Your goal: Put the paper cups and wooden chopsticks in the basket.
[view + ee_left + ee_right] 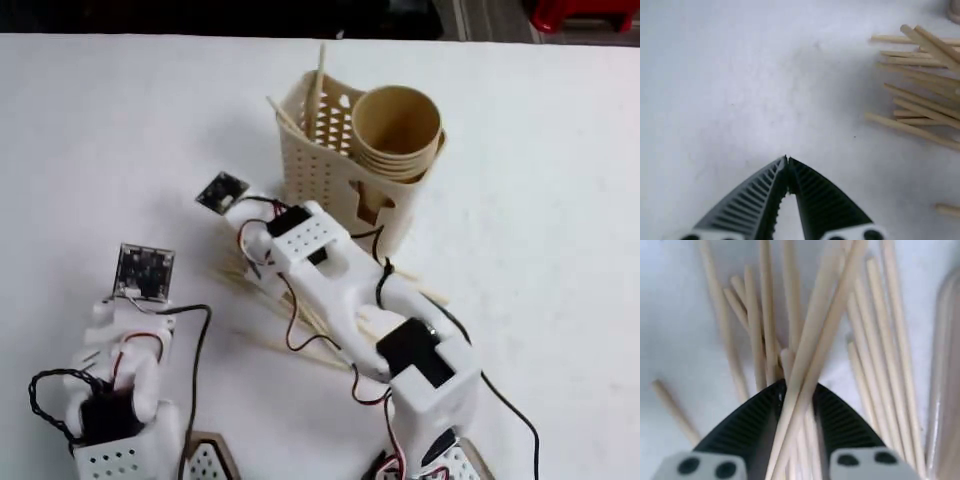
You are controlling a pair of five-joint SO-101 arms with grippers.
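At the lower left of the high view sits your left arm (125, 380), its jaws pressed together and empty over bare bench (740, 75). In the middle, your right jaws pinch two wooden chopsticks (826, 325) over the loose pile (920, 75). At upper centre, the basket (318, 175) holds stacked paper cups (396, 125).

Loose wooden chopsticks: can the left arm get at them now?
Probably yes: only bare white table lies between the left gripper and the pale wooden chopsticks, though the right arm lies over part of that pile.
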